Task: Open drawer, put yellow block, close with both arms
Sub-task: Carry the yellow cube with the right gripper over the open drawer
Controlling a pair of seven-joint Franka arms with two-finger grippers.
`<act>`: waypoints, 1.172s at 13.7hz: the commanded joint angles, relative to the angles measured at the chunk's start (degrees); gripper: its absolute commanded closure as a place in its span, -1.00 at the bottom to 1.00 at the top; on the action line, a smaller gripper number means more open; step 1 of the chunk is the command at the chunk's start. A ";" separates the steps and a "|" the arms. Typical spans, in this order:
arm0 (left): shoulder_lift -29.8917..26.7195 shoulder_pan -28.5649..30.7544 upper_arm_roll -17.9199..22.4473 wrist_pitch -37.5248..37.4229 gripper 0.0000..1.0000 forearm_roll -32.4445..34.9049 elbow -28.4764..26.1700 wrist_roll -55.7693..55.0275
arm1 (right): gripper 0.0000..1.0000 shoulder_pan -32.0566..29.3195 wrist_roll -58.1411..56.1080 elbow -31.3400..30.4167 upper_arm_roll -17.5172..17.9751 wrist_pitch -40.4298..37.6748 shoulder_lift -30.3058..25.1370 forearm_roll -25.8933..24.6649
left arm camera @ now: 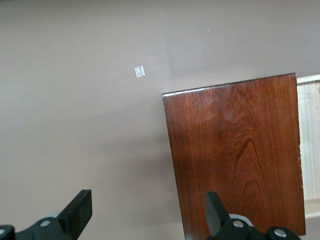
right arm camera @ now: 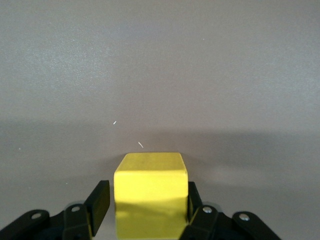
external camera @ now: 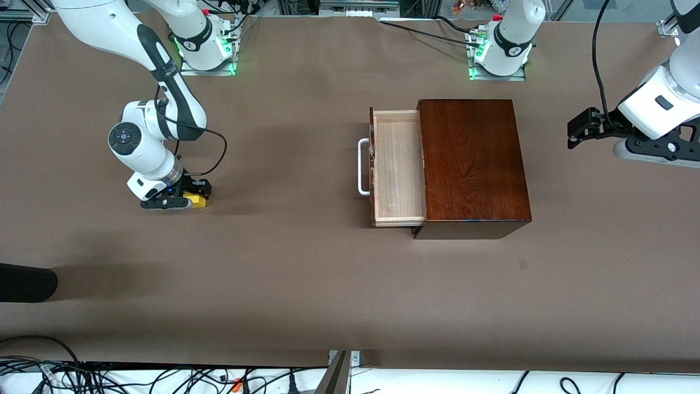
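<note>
The yellow block (external camera: 196, 200) sits on the table at the right arm's end. My right gripper (external camera: 178, 201) is down at the table, its fingers on either side of the block (right arm camera: 150, 195). One finger (right arm camera: 194, 197) touches the block and a thin gap shows at the other, and the gripper is closing. The drawer (external camera: 397, 167) is pulled out of the reddish-brown box (external camera: 473, 164), its white handle (external camera: 362, 167) toward the right arm's end, and the tray is empty. My left gripper (external camera: 651, 149) is open and empty in the air beside the box (left arm camera: 235, 160). A strip of the drawer (left arm camera: 310, 135) shows in the left wrist view.
A black rounded object (external camera: 27, 282) lies at the table's edge at the right arm's end, nearer the front camera than the block. A small tape mark (external camera: 523, 264) is on the table, nearer the front camera than the box. Cables run along the table's front edge.
</note>
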 commanded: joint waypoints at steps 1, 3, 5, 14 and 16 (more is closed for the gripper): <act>-0.03 -0.40 0.91 -3.18 -1.00 -1.96 2.61 1.36 | 0.38 -0.49 -2.15 -0.09 -0.07 1.03 -0.27 0.68; -0.03 -0.31 1.00 -3.53 -1.00 -2.31 2.61 1.53 | 0.61 -0.40 -2.59 1.13 -0.07 -0.20 -1.40 0.60; -0.03 -0.22 1.26 -3.71 -1.00 -2.31 2.70 3.54 | 0.94 -0.14 -2.68 4.63 0.28 -6.24 -2.64 0.51; 0.59 0.92 0.47 -1.70 -1.00 -2.23 0.86 4.96 | 0.99 4.49 -5.93 39.85 18.38 -52.55 -5.82 -4.38; 0.50 1.01 0.47 -1.08 -1.00 -2.31 0.41 4.96 | 0.98 10.90 -7.07 49.60 19.09 -56.61 -0.56 -6.08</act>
